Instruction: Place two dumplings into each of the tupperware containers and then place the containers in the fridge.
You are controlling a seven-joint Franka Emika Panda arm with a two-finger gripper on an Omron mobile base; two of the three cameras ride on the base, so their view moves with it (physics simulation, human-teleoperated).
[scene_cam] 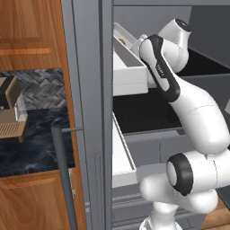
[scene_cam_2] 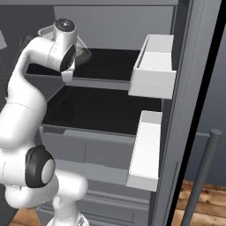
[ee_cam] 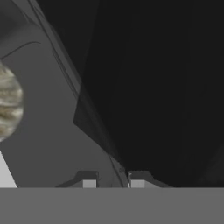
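The fridge (scene_cam: 90, 112) stands open, with dark shelves inside. My arm reaches in to the upper shelf (scene_cam_2: 110, 62). My gripper (ee_cam: 113, 183) is shut on the thin rim of a tupperware container (ee_cam: 48, 144), which runs up between the two finger tips. The container's grey floor spreads to the left, and one wrinkled beige dumpling (ee_cam: 6, 105) lies in it at the view's left edge. From the base the same container (scene_cam_2: 84, 50) shows beside my hand over the upper shelf, and its white rim (scene_cam: 119, 33) shows behind my forearm. Whether it rests on the shelf I cannot tell.
Two white door bins (scene_cam_2: 154, 66) (scene_cam_2: 145, 150) hang on the open fridge door to the left, close to my arm. The lower shelf (scene_cam_2: 101, 110) is dark, with grey drawers under it. A grey door handle (scene_cam: 63, 170) stands in front. A dark counter (scene_cam: 31, 143) lies to the left.
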